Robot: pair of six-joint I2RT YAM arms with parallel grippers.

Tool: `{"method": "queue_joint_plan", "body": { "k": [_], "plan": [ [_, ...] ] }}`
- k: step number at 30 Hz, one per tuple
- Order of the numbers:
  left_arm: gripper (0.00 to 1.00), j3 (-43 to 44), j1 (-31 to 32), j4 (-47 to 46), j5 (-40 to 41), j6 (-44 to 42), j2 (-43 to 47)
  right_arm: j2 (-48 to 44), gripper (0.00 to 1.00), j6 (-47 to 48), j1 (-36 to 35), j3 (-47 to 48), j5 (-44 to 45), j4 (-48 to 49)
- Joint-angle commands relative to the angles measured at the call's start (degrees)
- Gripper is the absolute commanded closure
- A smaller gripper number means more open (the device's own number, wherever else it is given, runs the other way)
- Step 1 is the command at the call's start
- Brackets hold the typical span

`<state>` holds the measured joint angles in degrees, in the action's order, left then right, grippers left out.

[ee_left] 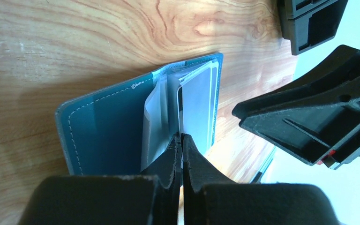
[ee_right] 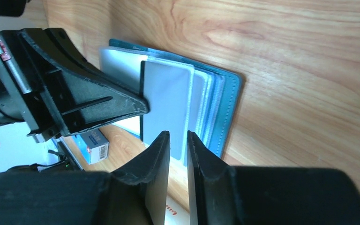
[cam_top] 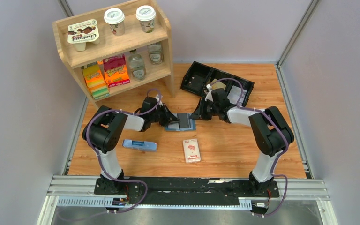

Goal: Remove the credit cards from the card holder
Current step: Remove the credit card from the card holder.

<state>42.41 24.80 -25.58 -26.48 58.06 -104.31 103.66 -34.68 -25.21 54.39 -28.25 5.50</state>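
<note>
Our left gripper (ee_left: 180, 140) has its two fingers pressed together, with only a hairline slit between the pads. The tips sit at the edge of the clear sleeves (ee_left: 157, 117) where they fan up from the fold, but we cannot tell whether a sleeve edge is nipped between them. Our right gripper (ee_right: 178, 140) is barely open, with a narrow gap between its fingers. That gap lines up with one end of the grey credit card (ee_right: 164, 103), which shows through it. We cannot make out contact on either pad.

The card lies flat inside the top clear sleeve, and a left fingertip (ee_right: 138, 104) touches its long side. Beneath it the card holder (ee_left: 103, 126) lies open on the table (cam_top: 234, 145) — blue panel down, stitching along the rim. It sits about mid-table, between the two grippers, with the left one on its left and the right one on its right.

Further out, nearer the arm bases, a narrow blue box (cam_top: 139, 145) lies to the left and a white pack with a red picture (cam_top: 191, 150) to the right, both apart from the holder. At the far side a black tray (cam_top: 217, 80) rests behind the right arm — and a wooden shelf (cam_top: 117, 44) stands at the far left, stocked with cups, bottles and boxes.
</note>
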Motion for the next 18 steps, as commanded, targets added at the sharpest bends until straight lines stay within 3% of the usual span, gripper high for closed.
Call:
{"method": "queue_joint_plan", "body": {
  "k": [1,6,18],
  "plan": [
    [1.00,1.2,0.6,-1.1,1.1,-0.8,-1.3,0.0,0.79,-0.9,-0.2,1.9,-5.1,4.3],
    [1.00,1.2,0.6,-1.1,1.0,-0.8,-1.4,3.5,0.83,-3.1,-0.2,3.0,-8.0,7.5],
    [1.00,0.9,0.6,-0.8,1.1,-1.5,-1.2,7.4,0.90,-2.2,0.2,2.1,-3.7,5.4]
  ]
}}
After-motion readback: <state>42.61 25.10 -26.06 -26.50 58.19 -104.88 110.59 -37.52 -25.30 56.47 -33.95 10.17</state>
